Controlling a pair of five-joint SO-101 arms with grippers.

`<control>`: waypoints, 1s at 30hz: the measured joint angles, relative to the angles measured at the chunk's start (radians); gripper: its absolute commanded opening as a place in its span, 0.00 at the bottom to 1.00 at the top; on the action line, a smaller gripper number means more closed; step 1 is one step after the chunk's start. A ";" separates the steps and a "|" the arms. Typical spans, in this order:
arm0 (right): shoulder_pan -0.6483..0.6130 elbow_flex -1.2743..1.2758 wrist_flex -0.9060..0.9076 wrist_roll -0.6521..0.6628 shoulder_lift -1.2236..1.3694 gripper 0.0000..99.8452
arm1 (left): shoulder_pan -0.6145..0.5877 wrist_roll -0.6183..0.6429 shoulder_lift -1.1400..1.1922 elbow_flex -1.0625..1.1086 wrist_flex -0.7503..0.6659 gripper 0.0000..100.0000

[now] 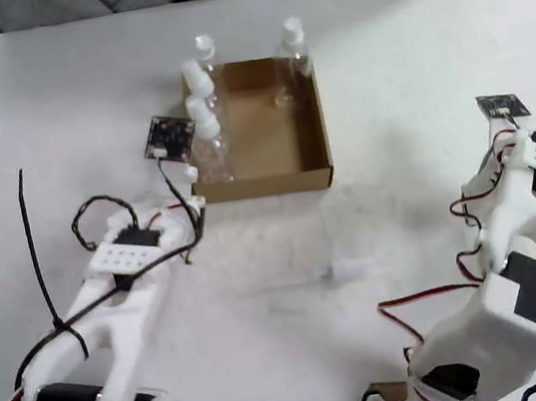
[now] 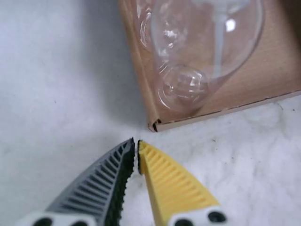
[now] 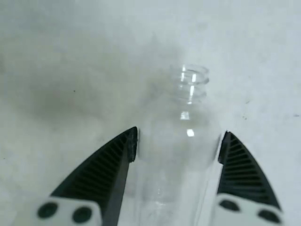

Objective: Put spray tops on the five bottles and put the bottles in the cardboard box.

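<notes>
The cardboard box stands at the back middle of the table. Several clear bottles with white spray tops stand along its left and far sides. My left gripper is shut with nothing in it, just outside the box's front left corner, and a capped bottle stands inside that corner. My right gripper holds a clear bottle with an open neck and no top, one finger against each side. A white spray top seems to lie mid-table.
The right arm stands at the right side, well away from the box. The left arm stretches from the front left toward the box corner. Bare white table lies between the two arms.
</notes>
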 measured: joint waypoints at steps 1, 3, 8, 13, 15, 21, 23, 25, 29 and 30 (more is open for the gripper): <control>0.005 -0.008 0.000 0.003 0.003 0.19 | 0.000 0.000 0.000 0.000 0.000 0.02; 0.020 -0.025 0.000 0.006 0.006 0.13 | 0.000 0.000 0.000 0.000 0.000 0.02; 0.043 -0.058 0.000 0.034 0.012 0.06 | 0.000 0.000 0.000 0.000 0.000 0.02; 0.041 -0.058 0.000 0.083 0.015 0.02 | 0.000 0.000 0.000 0.000 0.000 0.02; 0.051 -0.058 0.011 0.083 0.015 0.02 | 0.000 0.000 0.000 0.000 0.000 0.02; 0.057 -0.115 0.160 0.092 0.002 0.02 | 0.000 0.000 0.000 0.000 0.011 0.02; 0.057 -0.127 0.212 0.092 -0.026 0.02 | 0.000 0.000 -0.014 0.000 0.037 0.02; 0.057 -0.132 0.250 0.092 -0.058 0.02 | 0.000 0.000 -0.058 0.000 0.066 0.02; 0.057 -0.132 0.315 0.092 -0.124 0.02 | 0.000 0.000 -0.180 0.000 0.172 0.02; 0.057 -0.132 0.330 0.092 -0.138 0.02 | 0.000 0.000 -0.218 0.000 0.201 0.02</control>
